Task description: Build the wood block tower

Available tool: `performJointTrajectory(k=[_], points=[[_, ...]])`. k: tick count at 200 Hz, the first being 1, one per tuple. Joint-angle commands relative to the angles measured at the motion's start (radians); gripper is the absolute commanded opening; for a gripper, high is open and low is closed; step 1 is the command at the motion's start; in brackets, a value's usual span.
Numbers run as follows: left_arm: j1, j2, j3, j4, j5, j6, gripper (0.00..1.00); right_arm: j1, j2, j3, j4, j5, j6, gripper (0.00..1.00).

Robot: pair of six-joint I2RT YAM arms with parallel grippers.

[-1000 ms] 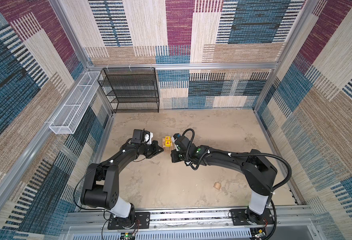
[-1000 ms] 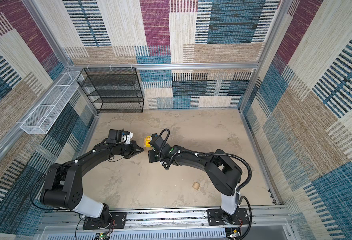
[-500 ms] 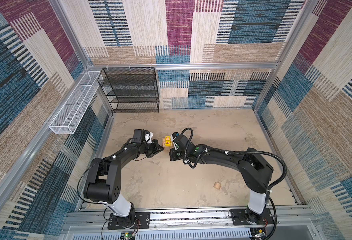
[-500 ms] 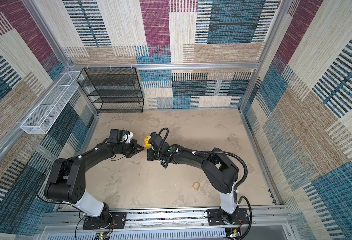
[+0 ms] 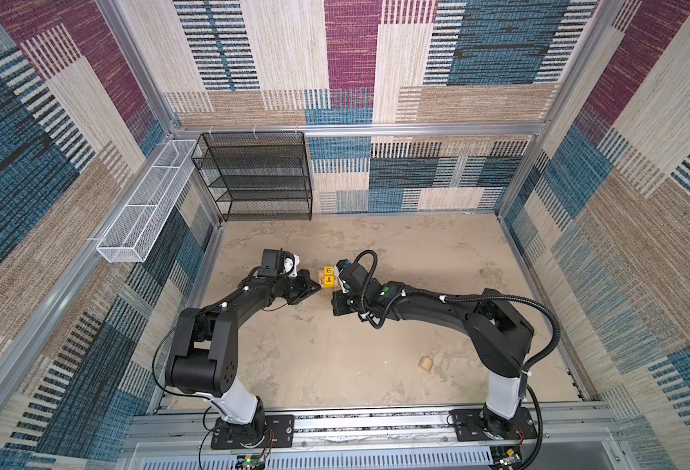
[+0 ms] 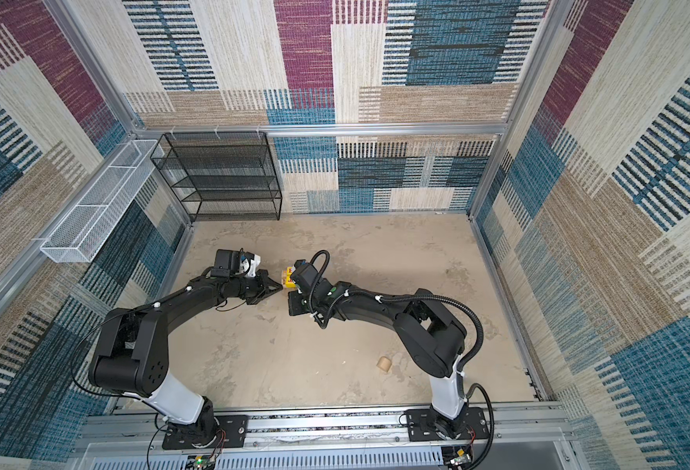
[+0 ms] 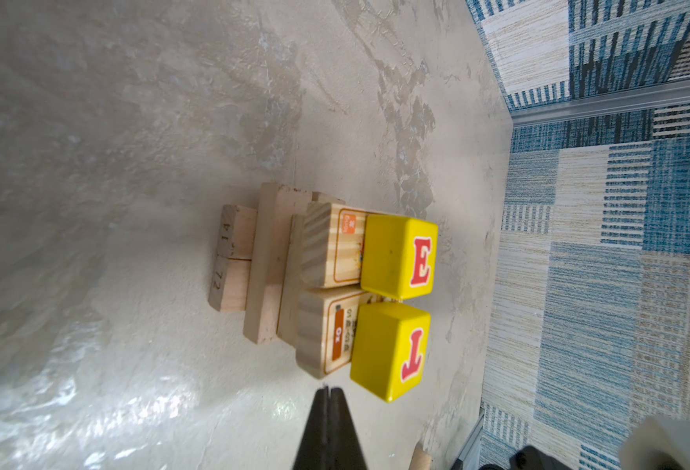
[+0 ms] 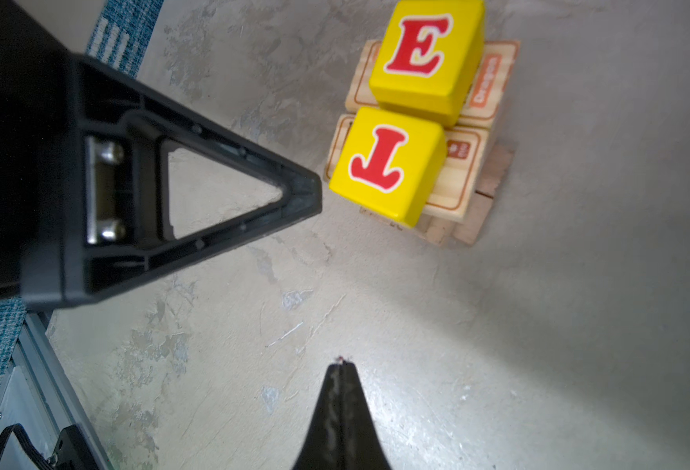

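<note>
The tower (image 5: 328, 279) stands mid-floor: plain tan oblongs (image 7: 268, 264) at the base, two printed tan blocks (image 7: 327, 248) above, and two yellow wood blocks on top, lettered E (image 7: 396, 256) and T (image 7: 388, 350). In a top view the tower (image 6: 287, 279) is partly hidden behind the right wrist. My left gripper (image 5: 318, 289) is shut and empty, its tip (image 7: 329, 388) just short of the T side of the tower. My right gripper (image 5: 334, 303) is shut and empty too, low over bare floor (image 8: 341, 362) in front of the tower. A rounded tan piece (image 5: 426, 364) lies alone near the right arm's base.
A black wire shelf rack (image 5: 260, 175) stands against the back wall at the left. A white wire basket (image 5: 148, 203) hangs on the left wall. A metal rail (image 5: 376, 423) carrying both arm bases runs along the front edge.
The right gripper has crept slightly left, closer in front of the tower. The left gripper tip has stayed beside the tower. Both stay shut.
</note>
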Motion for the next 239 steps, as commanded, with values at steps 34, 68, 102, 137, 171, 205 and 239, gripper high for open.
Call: performJointTrajectory(k=[34,68,102,137,171,205,239], points=[[0.002,0.005,0.01,0.001,0.006,0.003,0.0,0.001,0.009,0.024,0.001,-0.007,-0.01,0.03],[0.002,0.011,0.007,0.003,0.008,0.001,0.0,0.001,0.013,0.03,-0.001,0.006,-0.008,0.04],[0.002,0.02,0.007,0.011,0.011,-0.004,0.0,0.001,0.014,0.032,0.0,0.009,-0.002,0.04],[0.002,0.024,0.007,0.017,0.017,-0.008,0.0,0.001,0.014,0.03,0.0,0.012,-0.003,0.05],[0.003,0.026,0.009,0.017,0.015,-0.008,0.0,0.0,0.013,0.027,0.001,0.011,-0.003,0.05],[0.004,0.029,0.007,0.018,0.015,-0.01,0.0,0.001,0.014,0.029,-0.001,0.009,-0.005,0.05],[0.005,0.028,0.01,0.019,0.017,-0.01,0.0,0.0,0.015,0.033,0.0,0.009,-0.005,0.05]])
